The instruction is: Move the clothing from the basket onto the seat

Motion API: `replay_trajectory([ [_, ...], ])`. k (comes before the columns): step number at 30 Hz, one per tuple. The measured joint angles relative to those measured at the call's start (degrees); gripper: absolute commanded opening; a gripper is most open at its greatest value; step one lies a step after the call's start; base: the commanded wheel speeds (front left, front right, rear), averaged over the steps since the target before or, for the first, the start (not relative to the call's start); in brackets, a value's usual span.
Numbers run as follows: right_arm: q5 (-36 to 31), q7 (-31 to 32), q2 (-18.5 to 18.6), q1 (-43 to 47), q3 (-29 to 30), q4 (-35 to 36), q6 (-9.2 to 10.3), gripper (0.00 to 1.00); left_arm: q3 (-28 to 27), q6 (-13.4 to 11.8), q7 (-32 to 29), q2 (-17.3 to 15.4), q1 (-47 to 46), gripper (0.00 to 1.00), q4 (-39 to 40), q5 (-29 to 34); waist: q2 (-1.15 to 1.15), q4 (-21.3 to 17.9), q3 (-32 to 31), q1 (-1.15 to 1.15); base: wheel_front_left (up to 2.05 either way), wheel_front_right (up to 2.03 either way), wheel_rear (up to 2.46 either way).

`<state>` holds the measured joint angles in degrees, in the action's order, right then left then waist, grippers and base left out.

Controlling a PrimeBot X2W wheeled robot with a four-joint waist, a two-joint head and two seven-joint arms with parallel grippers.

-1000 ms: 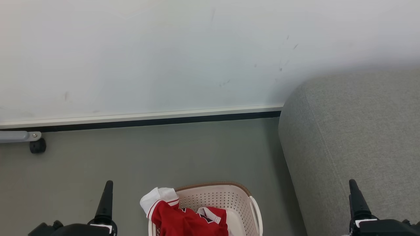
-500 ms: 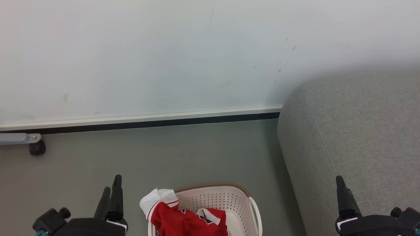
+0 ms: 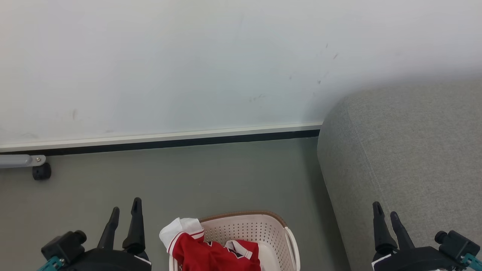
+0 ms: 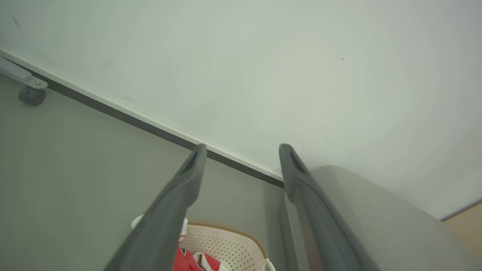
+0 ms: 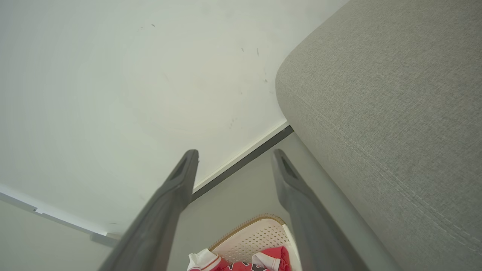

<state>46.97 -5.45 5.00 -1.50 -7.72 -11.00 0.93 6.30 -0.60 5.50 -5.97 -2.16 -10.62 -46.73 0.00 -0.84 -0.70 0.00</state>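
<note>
Red clothing (image 3: 211, 254) with white trim lies heaped in the cream basket (image 3: 260, 226) on the floor at the bottom centre of the head view; a white cuff (image 3: 177, 227) hangs over its left rim. The clothing (image 5: 271, 259) and the basket (image 4: 222, 242) also show low in both wrist views. The grey seat (image 3: 410, 158) rises to the right of the basket. My left gripper (image 3: 125, 212) is open, left of the basket, holding nothing. My right gripper (image 3: 385, 217) is open in front of the seat, holding nothing.
A white wall with a pale skirting and dark strip (image 3: 169, 137) runs behind the grey floor (image 3: 196, 177). A grey bar with a black castor (image 3: 41, 171) sits at the far left by the wall.
Both grippers have turned about their wrists, so that each now shows two spread fingers instead of one edge-on. The right gripper has shifted left. The head view has barely moved.
</note>
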Motion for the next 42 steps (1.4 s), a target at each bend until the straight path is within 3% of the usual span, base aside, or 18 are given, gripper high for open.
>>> replay_trajectory([
  [13, -11.6, -2.8, 0.7, 1.0, -3.1, 1.5, 1.99, 1.00, 1.3, -1.9, 2.8, -1.2, 1.3, 1.00, 2.0, 12.4, 0.00, -0.2, -0.1, 0.00, 0.00, 0.00, 0.00],
  [42, -33.2, -8.8, 2.6, 3.2, -7.4, 5.1, 5.70, 1.00, 3.2, -4.9, 8.8, -2.2, 4.0, 1.00, 2.9, 33.2, 0.00, -0.7, -0.4, 0.00, 0.00, 0.00, 0.00],
])
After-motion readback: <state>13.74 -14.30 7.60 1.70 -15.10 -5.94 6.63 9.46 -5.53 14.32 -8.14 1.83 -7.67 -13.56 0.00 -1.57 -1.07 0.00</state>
